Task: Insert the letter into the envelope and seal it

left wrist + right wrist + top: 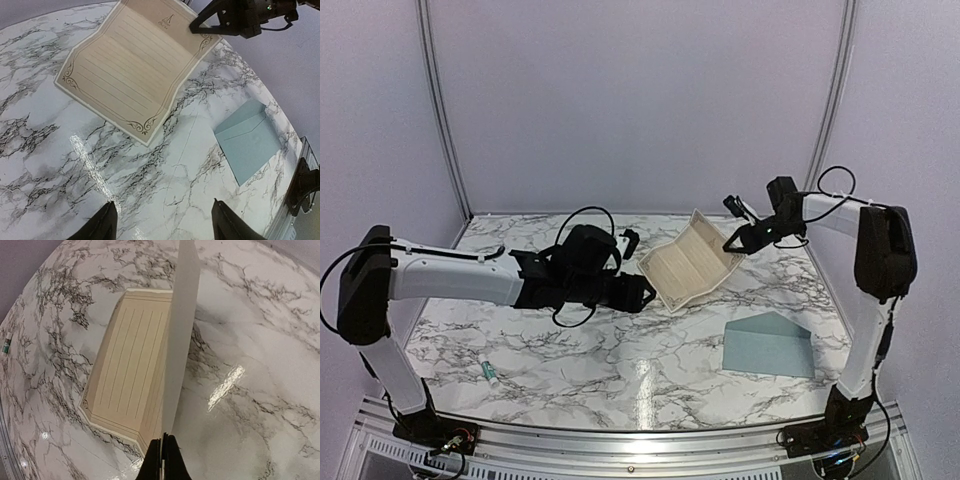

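The letter [688, 264] is a cream lined sheet with a dark ornamental border, creased and partly lifted at the table's middle back. My right gripper [734, 243] is shut on its right edge and holds that side up; in the right wrist view the sheet [132, 375] stands edge-on from the shut fingertips [162, 456]. The blue-grey envelope [768, 346] lies flat at the front right, also in the left wrist view [248, 139]. My left gripper [642, 292] is open and empty, just left of the letter, above bare marble [165, 200].
A small white tube with a green cap [492, 373] lies at the front left, also seen in the right wrist view [6, 342]. The marble table [580, 350] is ringed by pale walls and a metal front rail [620, 440].
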Motion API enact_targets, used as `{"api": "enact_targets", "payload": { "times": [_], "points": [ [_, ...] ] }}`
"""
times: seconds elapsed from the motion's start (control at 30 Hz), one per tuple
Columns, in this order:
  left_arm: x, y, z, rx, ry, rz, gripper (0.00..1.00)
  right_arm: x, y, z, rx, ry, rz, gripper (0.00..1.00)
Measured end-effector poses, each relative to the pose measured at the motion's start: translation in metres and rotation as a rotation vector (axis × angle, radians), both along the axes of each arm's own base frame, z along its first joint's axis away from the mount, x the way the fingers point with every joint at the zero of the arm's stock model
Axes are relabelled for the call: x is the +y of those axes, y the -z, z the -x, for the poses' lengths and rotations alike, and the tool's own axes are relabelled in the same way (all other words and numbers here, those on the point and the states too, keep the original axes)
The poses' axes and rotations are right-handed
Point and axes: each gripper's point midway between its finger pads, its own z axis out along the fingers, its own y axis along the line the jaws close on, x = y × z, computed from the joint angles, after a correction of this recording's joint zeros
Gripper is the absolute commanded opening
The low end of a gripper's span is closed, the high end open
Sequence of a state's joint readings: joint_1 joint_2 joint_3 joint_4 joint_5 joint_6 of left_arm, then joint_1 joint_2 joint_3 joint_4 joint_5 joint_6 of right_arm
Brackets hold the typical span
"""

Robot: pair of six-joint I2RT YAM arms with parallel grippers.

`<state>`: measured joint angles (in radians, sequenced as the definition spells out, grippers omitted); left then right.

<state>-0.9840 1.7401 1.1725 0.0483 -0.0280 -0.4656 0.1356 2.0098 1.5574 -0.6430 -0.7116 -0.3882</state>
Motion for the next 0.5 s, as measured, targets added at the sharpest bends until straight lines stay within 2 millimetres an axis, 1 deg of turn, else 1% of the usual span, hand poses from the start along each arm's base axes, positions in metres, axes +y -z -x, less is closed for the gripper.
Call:
{"api": "enact_targets", "payload": {
  "times": [0.13, 0.23, 0.37, 0.5],
  "points": [
    [0.008, -0.003, -0.003, -0.028, 0.001, -0.04, 0.69, -0.001, -0.053, 0.01, -0.141, -0.051, 0.008, 0.0],
    [0.017, -0.009, -0.006, -0.052, -0.006, -0.066, 0.73, 0.0, -0.083, 0.021, -0.216, -0.088, 0.018, 0.0],
    [0.036, -0.027, -0.02, -0.109, -0.045, -0.076, 0.79, 0.009, -0.107, 0.04, -0.281, -0.155, 0.032, 0.0],
    [0.059, -0.043, -0.039, -0.16, -0.09, -0.077, 0.84, 0.031, -0.122, 0.069, -0.322, -0.26, 0.04, 0.0]
  ]
}}
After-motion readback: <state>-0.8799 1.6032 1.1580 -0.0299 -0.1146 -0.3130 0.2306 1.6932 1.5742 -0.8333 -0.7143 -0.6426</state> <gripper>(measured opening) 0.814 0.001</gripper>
